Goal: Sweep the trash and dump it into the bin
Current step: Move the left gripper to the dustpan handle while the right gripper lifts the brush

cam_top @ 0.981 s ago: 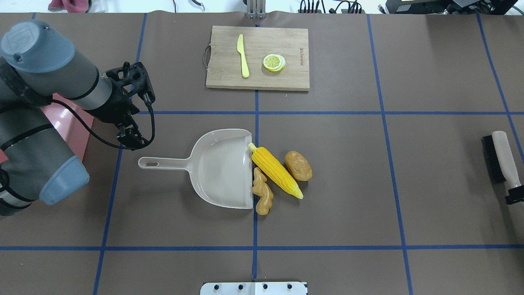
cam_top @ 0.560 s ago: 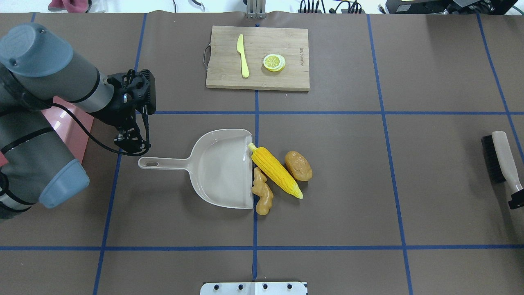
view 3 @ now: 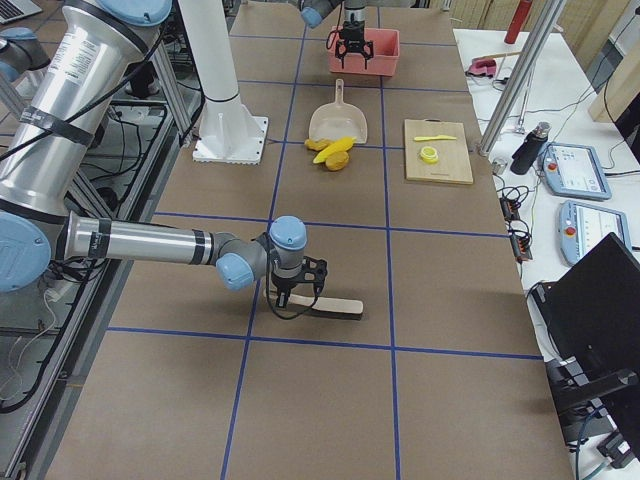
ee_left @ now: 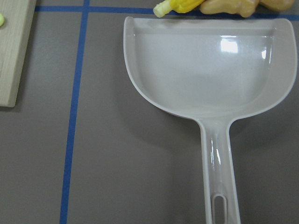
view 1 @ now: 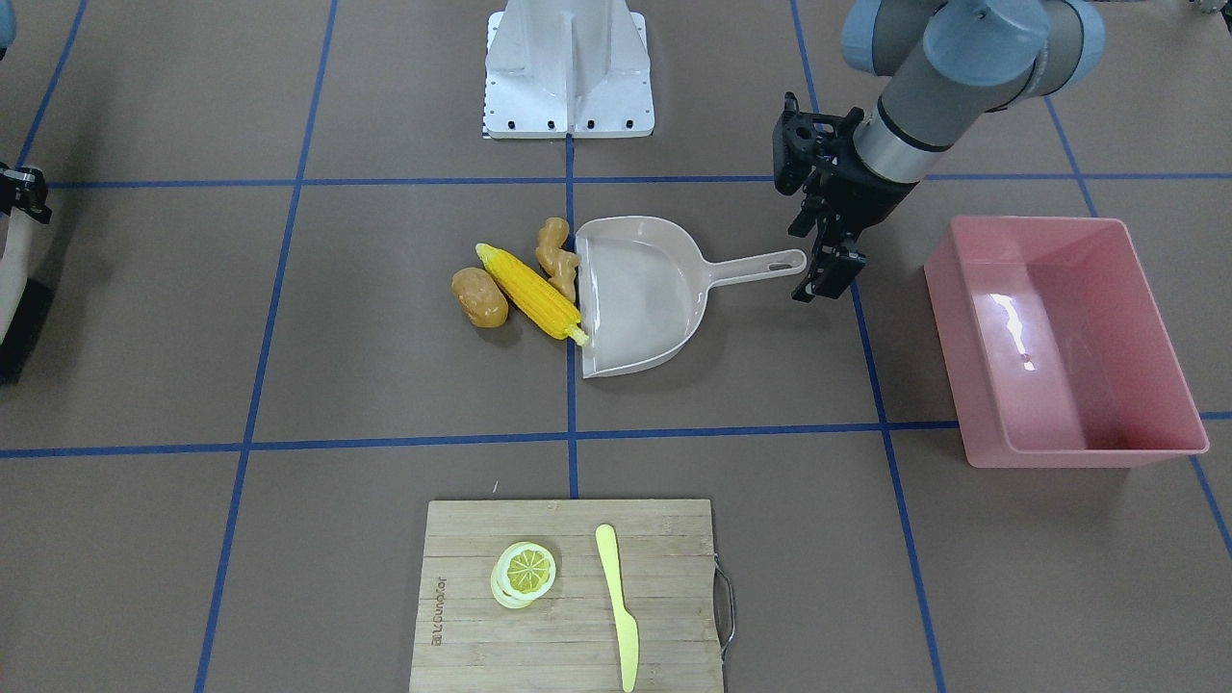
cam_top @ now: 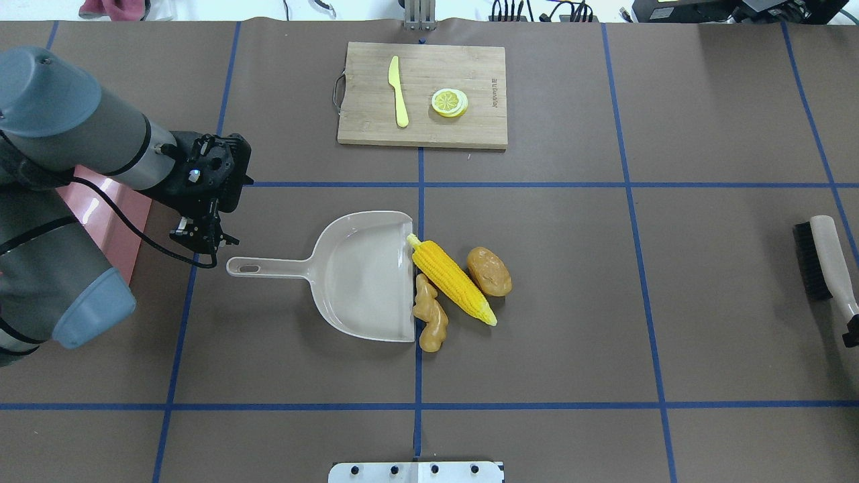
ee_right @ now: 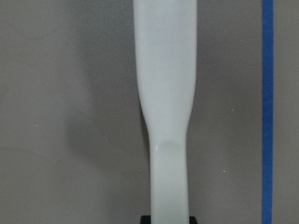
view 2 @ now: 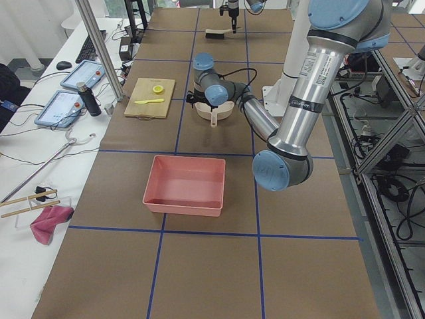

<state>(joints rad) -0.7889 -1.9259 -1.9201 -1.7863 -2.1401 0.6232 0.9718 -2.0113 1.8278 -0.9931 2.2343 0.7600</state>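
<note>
The trash lies at the mouth of a beige dustpan (cam_top: 362,275): a yellow corn cob (cam_top: 453,282), a brown potato (cam_top: 489,271) and a tan ginger root (cam_top: 431,315). The corn tip and the ginger touch the pan's lip. My left gripper (cam_top: 198,236) hangs open just past the end of the pan's handle (view 1: 760,265), holding nothing. The pink bin (view 1: 1030,223) stands empty beyond it and is partly hidden under my left arm in the overhead view. My right gripper (cam_top: 851,332) is shut on the pale handle of a black-bristled brush (cam_top: 829,265) at the table's right edge.
A wooden cutting board (cam_top: 470,124) at the far centre carries a pale yellow knife (cam_top: 398,90) and a lemon slice (cam_top: 449,102). The robot's white base plate (cam_top: 416,471) sits at the near edge. Blue tape lines cross the brown table cover.
My left gripper has turned near the end of the dustpan handle. The brush and my right gripper have shifted slightly toward the right edge. The trash and pan have not moved.
</note>
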